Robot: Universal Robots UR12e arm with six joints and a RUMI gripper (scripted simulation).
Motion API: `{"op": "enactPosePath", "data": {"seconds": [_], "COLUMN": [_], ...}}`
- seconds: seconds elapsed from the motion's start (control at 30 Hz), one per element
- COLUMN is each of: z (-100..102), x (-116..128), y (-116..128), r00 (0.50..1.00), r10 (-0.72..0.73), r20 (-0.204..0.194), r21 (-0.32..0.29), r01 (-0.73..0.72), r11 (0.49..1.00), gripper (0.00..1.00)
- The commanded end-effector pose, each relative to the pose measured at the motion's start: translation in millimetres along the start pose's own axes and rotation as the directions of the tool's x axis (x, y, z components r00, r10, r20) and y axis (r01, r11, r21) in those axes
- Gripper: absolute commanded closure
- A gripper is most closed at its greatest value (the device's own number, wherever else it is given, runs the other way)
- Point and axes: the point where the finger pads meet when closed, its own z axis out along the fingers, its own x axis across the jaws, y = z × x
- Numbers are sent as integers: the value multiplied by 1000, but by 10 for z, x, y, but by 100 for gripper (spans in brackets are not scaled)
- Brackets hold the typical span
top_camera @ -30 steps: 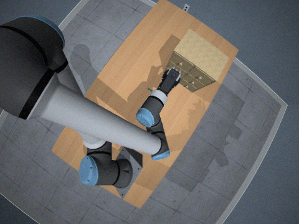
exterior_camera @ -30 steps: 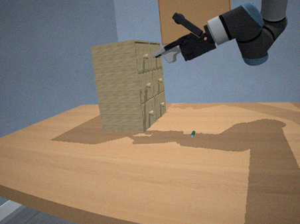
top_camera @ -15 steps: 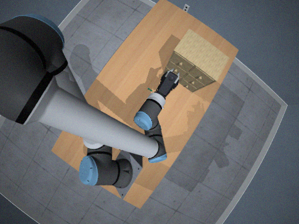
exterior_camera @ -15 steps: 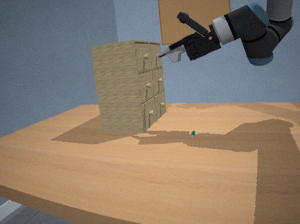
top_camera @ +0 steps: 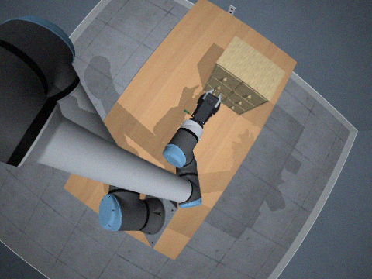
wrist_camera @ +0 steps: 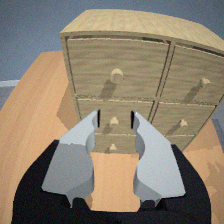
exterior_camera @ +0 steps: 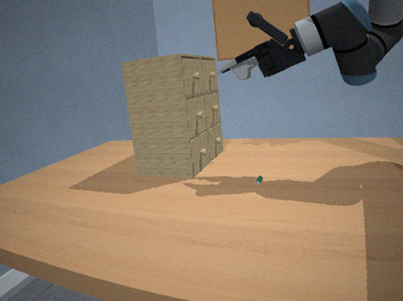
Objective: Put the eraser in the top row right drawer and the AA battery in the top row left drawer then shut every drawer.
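The wooden chest point(exterior_camera: 173, 113) stands upright at the far side of the table, with two columns of drawers in three rows; it also shows in the overhead view point(top_camera: 244, 77). All its drawers look shut. My gripper point(exterior_camera: 226, 69) hovers in the air a short way in front of the top row, pointing at the chest. In the wrist view the fingers stand a narrow gap apart with nothing between them, below the top left drawer's knob point(wrist_camera: 116, 75). A small green AA battery point(exterior_camera: 259, 179) lies on the table in front of the chest. I see no eraser.
The top right drawer's knob point(wrist_camera: 204, 82) is to the right of my fingers. An orange board point(exterior_camera: 261, 20) hangs on the wall behind the arm. The arm's shadow falls across the table near the battery.
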Motion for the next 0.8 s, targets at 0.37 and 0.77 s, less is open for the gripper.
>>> {"op": "enactPosePath", "data": {"seconds": [0.37,0.77], "z": [-295,-297], "x": [3,3], "y": [-15,-15], "r00": [1000,1000], "r10": [-1,-1], "r20": [0,0], "r21": [0,0], "r01": [1,1], "r11": [1000,1000], "gripper": [80,80]}}
